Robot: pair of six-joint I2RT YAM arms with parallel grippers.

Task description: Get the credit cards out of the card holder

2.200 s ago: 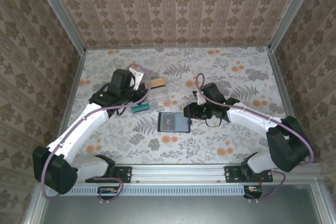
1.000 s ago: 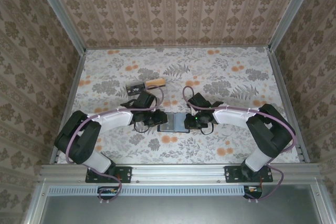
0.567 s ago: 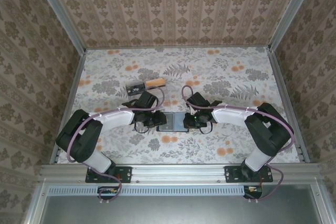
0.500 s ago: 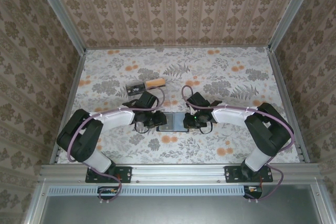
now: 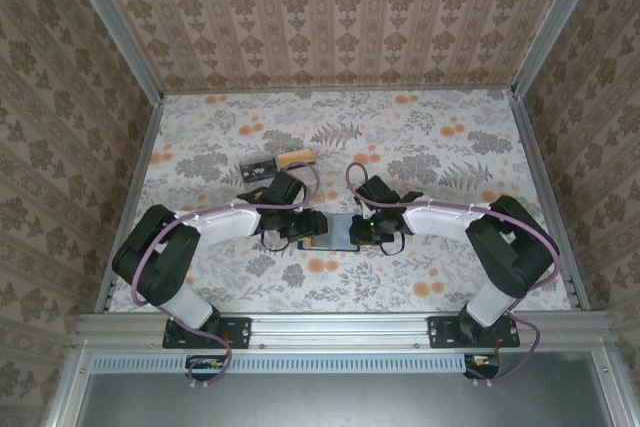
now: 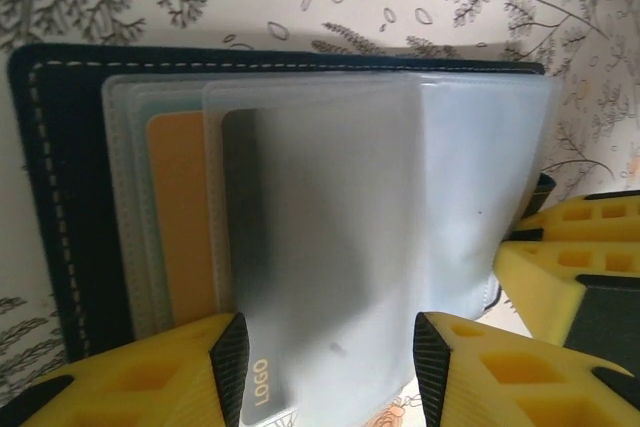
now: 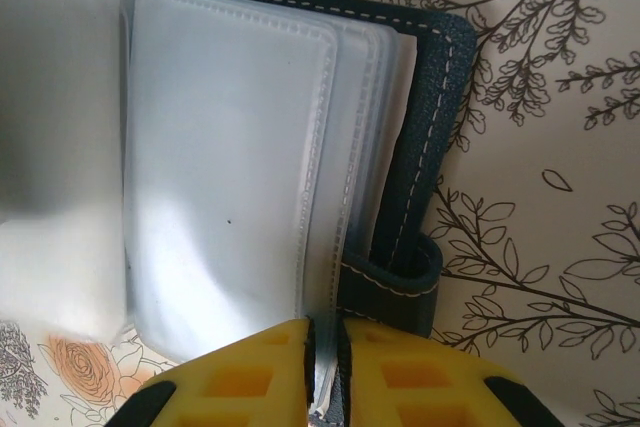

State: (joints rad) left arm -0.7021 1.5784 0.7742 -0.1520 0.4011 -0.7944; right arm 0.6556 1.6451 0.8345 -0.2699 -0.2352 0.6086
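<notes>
The card holder [image 5: 336, 233] lies open on the table between both arms, its navy stitched cover [image 6: 60, 197] under frosted plastic sleeves. Through the sleeves I see a tan-orange credit card [image 6: 182, 217] and a dark card printed LOGO [image 6: 300, 247]. My left gripper [image 6: 330, 359] is open, with its pads straddling the sleeve that holds the dark card. My right gripper [image 7: 325, 352] is shut on the edge of a plastic sleeve beside the holder's strap loop [image 7: 400, 287]. From above, the left gripper [image 5: 305, 227] and right gripper [image 5: 363, 231] meet at the holder.
A small cluster with a dark piece and a tan-orange strip [image 5: 277, 161] sits just behind the left arm. Metal rails [image 5: 540, 177] and patterned walls bound the flowered table. The right gripper's yellow fingers [image 6: 560, 267] are close to my left ones.
My left gripper's jaws have widened over the sleeve, and that arm has edged slightly right. The right gripper has closed on the sleeve edge.
</notes>
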